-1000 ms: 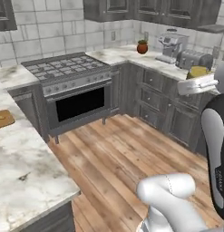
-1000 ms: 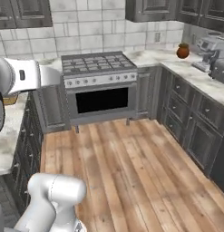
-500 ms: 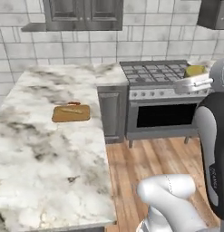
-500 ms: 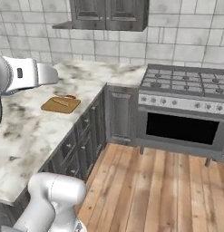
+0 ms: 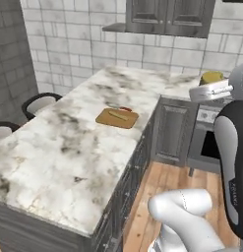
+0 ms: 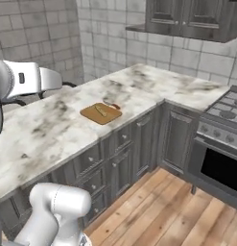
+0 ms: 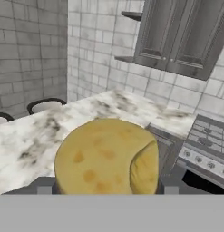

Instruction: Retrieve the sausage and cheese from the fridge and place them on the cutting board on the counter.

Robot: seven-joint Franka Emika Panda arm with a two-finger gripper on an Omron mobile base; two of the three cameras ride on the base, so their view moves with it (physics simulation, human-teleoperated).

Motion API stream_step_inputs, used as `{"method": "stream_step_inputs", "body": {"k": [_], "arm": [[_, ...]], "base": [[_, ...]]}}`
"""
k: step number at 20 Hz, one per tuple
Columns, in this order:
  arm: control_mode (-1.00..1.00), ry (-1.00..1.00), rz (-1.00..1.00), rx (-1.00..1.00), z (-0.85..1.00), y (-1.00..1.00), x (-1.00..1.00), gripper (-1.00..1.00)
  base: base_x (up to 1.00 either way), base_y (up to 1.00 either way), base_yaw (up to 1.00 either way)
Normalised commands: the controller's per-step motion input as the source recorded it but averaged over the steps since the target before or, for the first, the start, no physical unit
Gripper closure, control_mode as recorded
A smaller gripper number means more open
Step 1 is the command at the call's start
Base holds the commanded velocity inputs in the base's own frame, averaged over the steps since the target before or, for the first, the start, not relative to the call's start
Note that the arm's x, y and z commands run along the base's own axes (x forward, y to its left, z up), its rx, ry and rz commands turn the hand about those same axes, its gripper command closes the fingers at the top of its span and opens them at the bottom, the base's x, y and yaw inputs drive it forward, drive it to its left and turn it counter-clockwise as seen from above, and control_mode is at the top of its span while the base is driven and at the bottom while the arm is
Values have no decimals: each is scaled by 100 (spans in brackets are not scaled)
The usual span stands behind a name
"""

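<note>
A big pale yellow cheese (image 7: 106, 156) chunk sits between my finger tips in the hand view, and my gripper (image 7: 106, 188) is shut on it. From the left base view the cheese (image 5: 211, 77) rides on top of the white hand at the right, level with the counter's far end. The tan cutting board (image 5: 117, 117) lies on the white marble counter (image 5: 69, 147), left of and below the gripper (image 5: 211, 84). A small red-brown piece (image 5: 125, 109), apparently the sausage, touches the board's far edge. The same cutting board (image 6: 100, 113) shows in the right base view. The fridge is out of view.
A stove (image 6: 224, 120) with a dark oven door stands right of the counter. Two round dark stools (image 5: 39, 102) stand by the counter's far left side. Grey wall cabinets (image 7: 177, 31) hang above. Wooden floor (image 6: 177, 206) runs between counter and stove.
Both base views have swung left with the base: the stove has slid to the right and the counter with the board has come to the middle. The cheese stays in the gripper.
</note>
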Motion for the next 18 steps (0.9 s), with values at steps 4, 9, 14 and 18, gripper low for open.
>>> {"method": "stream_step_inputs", "body": {"k": [4,9,14,18], "arm": [[100,0,0,0,0,0,0,100],[100,0,0,0,0,0,0,100],[100,0,0,0,0,0,0,100],[100,0,0,0,0,0,0,100]], "base": [[36,-100,47],[22,-100,27],[75,-88,35],[100,-99,47]]}}
